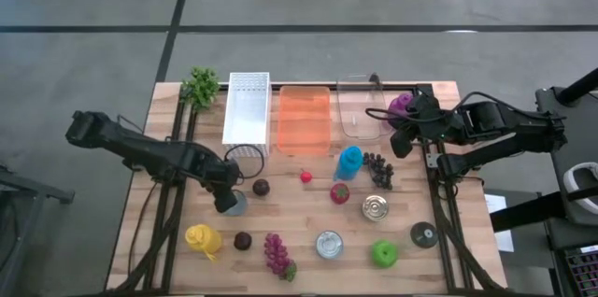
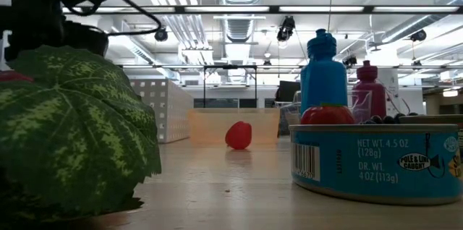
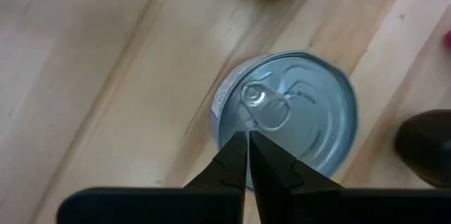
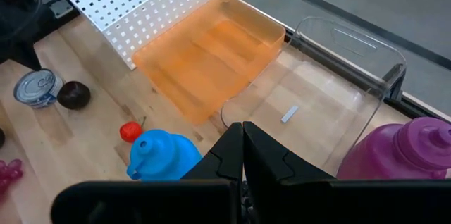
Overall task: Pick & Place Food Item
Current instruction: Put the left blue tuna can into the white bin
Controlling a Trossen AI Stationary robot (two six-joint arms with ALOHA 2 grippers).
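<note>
The left gripper [image 1: 227, 202] is held low over a tin can [image 1: 235, 203] on the left half of the wooden table [image 1: 308, 246], just beside a dark fruit [image 1: 261, 187]. In the left wrist view its two dark fingers [image 3: 232, 164] are pressed together tip to tip, with no gap between them, and nothing is gripped. The tips are seen directly above the lid of the tin can [image 3: 285, 118], close to the pull ring [image 3: 268, 108]; whether they touch the lid cannot be told.

The right gripper [image 1: 404, 138] is held at the right rear of the table, near a purple bottle [image 1: 402, 104] and a clear tray [image 1: 361, 106]. Its fingers [image 4: 243, 146] are likewise clenched shut and nothing is grasped between them. Beyond them an orange tray [image 4: 211, 51], a white perforated tray [image 4: 141, 5], a blue bottle [image 4: 161, 155] and a small red fruit [image 4: 130, 132] are seen.

Toward the front of the table a bunch of purple grapes [image 1: 277, 252], a green apple [image 1: 383, 254], a strawberry [image 1: 340, 192] and two more tins [image 1: 329, 244] are laid out, none of them touched by either gripper.
</note>
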